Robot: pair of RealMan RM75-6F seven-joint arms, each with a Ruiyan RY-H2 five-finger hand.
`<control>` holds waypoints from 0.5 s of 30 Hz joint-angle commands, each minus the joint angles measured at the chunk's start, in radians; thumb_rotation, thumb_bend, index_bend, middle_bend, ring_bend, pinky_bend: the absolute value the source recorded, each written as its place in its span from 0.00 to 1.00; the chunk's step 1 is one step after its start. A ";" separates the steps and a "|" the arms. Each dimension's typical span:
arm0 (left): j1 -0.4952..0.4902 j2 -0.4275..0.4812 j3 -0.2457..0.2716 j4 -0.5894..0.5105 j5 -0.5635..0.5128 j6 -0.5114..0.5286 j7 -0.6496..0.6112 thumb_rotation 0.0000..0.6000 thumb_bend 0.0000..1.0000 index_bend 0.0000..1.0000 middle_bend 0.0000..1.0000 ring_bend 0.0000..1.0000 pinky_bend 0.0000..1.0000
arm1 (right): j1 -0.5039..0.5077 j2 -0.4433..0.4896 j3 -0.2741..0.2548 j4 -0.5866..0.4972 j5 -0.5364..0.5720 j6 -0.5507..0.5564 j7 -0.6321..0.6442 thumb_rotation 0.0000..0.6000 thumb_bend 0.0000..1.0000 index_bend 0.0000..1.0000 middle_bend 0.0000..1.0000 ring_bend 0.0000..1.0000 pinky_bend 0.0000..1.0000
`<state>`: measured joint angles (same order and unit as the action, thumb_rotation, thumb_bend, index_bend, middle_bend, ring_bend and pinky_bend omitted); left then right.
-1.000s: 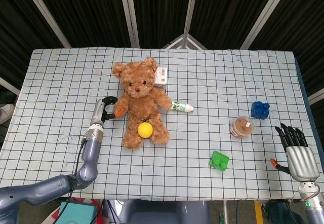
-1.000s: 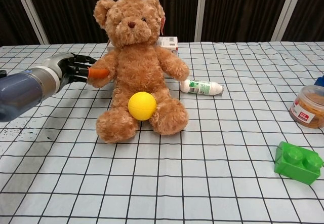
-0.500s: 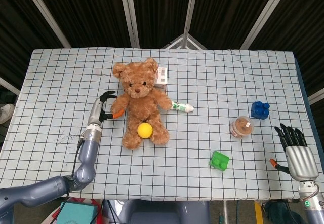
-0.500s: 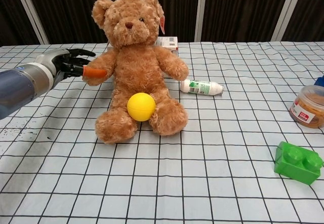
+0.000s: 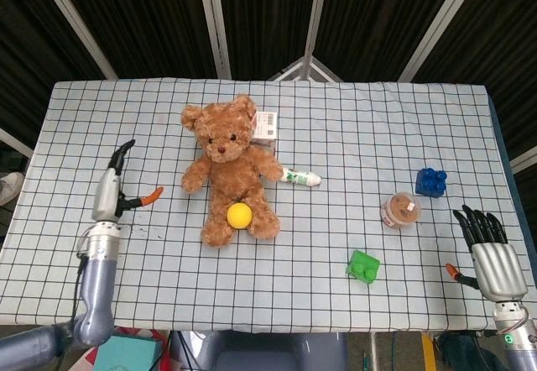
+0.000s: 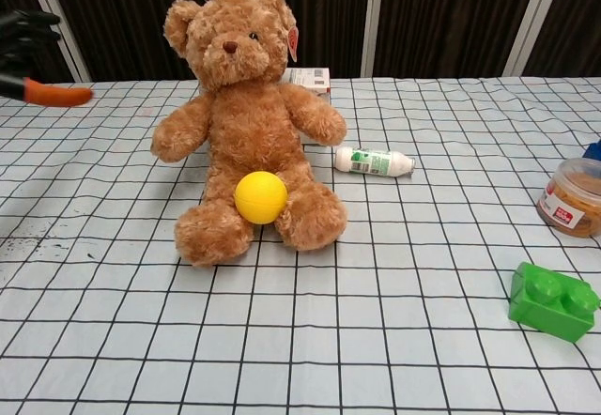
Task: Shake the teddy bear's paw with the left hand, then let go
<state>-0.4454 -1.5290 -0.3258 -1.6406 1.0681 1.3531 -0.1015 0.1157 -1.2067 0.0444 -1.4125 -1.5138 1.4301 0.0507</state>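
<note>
A brown teddy bear [image 5: 228, 166] [image 6: 246, 124] sits upright mid-table with a yellow ball [image 5: 239, 214] [image 6: 260, 197] between its legs. Its nearer paw [image 5: 188, 183] [image 6: 167, 141] hangs free, touched by nothing. My left hand [image 5: 116, 188] [image 6: 28, 56] is well to the left of the bear, clear of the paw, fingers spread and orange-tipped thumb pointing toward the bear; it holds nothing. In the chest view only its edge shows at the far left. My right hand [image 5: 488, 250] hovers at the table's front right corner, fingers straight and empty.
Behind the bear lies a small white box [image 5: 265, 125]. A white bottle [image 5: 300, 177] [image 6: 374, 161] lies by its other paw. To the right are a brown-lidded jar [image 5: 401, 211], a blue brick [image 5: 430, 181] and a green brick [image 5: 362, 266] [image 6: 554, 300].
My left hand has let go of the bear's paw and pulled away to the left, opening its fingers. The bear's arm stayed at about the same height and the bear shifted slightly. The right hand stayed put.
</note>
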 commanded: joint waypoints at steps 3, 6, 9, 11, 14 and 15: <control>0.163 0.113 0.178 0.132 0.211 0.180 0.098 1.00 0.31 0.15 0.09 0.00 0.00 | -0.003 0.002 0.001 -0.003 -0.005 0.011 0.001 1.00 0.21 0.00 0.02 0.03 0.00; 0.175 0.112 0.178 0.165 0.200 0.167 0.085 1.00 0.31 0.16 0.09 0.00 0.00 | -0.004 0.004 0.002 -0.006 -0.006 0.015 -0.001 1.00 0.21 0.00 0.02 0.03 0.00; 0.178 0.109 0.170 0.207 0.184 0.149 0.102 1.00 0.31 0.17 0.09 0.00 0.00 | -0.004 0.004 0.001 -0.006 -0.005 0.013 -0.009 1.00 0.21 0.00 0.02 0.03 0.00; 0.181 0.104 0.159 0.227 0.181 0.158 0.116 1.00 0.31 0.17 0.09 0.00 0.00 | -0.004 0.004 0.002 -0.009 -0.004 0.013 -0.014 1.00 0.21 0.00 0.02 0.03 0.00; 0.186 0.107 0.158 0.233 0.196 0.166 0.116 1.00 0.32 0.17 0.09 0.00 0.00 | -0.005 0.005 0.004 -0.015 -0.005 0.019 -0.021 1.00 0.21 0.00 0.02 0.03 0.00; 0.187 0.110 0.159 0.233 0.203 0.169 0.111 1.00 0.32 0.17 0.09 0.00 0.00 | -0.005 0.005 0.005 -0.017 -0.006 0.021 -0.022 1.00 0.21 0.00 0.02 0.03 0.00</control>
<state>-0.2608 -1.4223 -0.1671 -1.4085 1.2638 1.5178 0.0138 0.1109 -1.2017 0.0488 -1.4282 -1.5192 1.4506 0.0291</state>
